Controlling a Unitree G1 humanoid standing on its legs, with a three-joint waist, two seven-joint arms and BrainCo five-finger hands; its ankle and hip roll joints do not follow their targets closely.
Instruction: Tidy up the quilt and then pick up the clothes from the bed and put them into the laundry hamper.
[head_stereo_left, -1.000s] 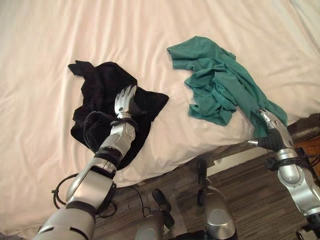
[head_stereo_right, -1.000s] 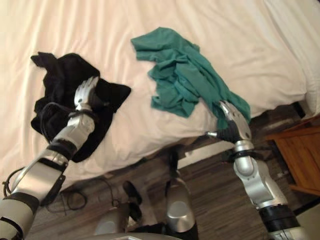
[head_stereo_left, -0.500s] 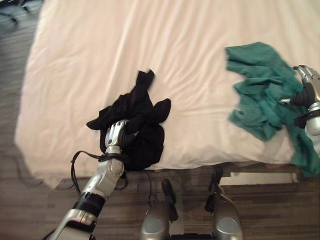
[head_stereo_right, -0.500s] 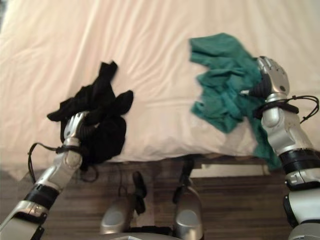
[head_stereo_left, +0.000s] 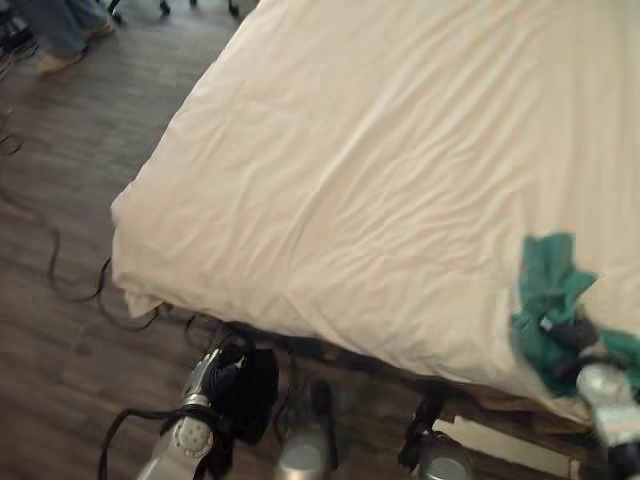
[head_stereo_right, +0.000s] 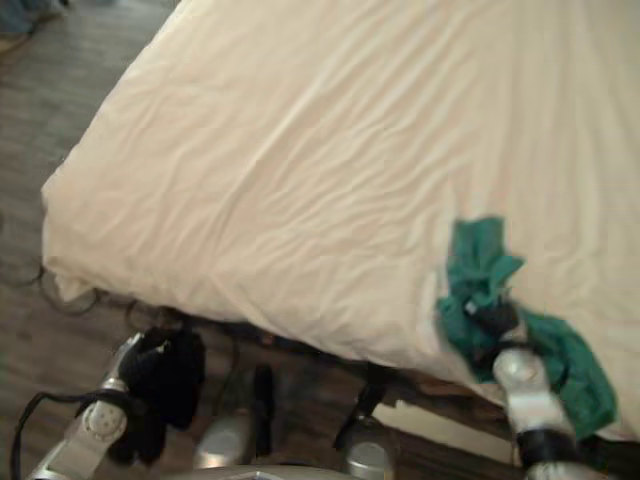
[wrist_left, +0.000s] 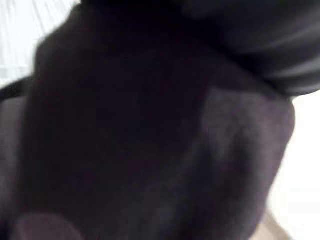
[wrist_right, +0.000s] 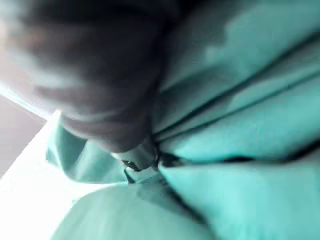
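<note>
The white quilt (head_stereo_left: 380, 180) lies flat across the bed, its corner at the left. My left hand (head_stereo_left: 203, 372) is below the bed's near edge, over the floor, shut on the black garment (head_stereo_left: 248, 392), which hangs bunched from it. The left wrist view shows that black cloth (wrist_left: 140, 130) from very close. My right hand (head_stereo_right: 510, 368) is at the bed's near edge on the right, shut on the teal garment (head_stereo_right: 478, 275); the cloth is gathered above the hand and trails to its right. Teal folds (wrist_right: 240, 125) press against the hand in the right wrist view.
Dark wood floor (head_stereo_left: 60, 200) runs along the bed's left side, with thin cables (head_stereo_left: 55, 275) lying near the bed corner. A person's legs and shoes (head_stereo_left: 60, 35) stand at the far left. The bed frame's edge (head_stereo_left: 500, 440) shows below the quilt.
The camera has swung left towards the bed corner. The black garment has come off the bed and hangs in my left hand. The teal garment is bunched up in my right hand.
</note>
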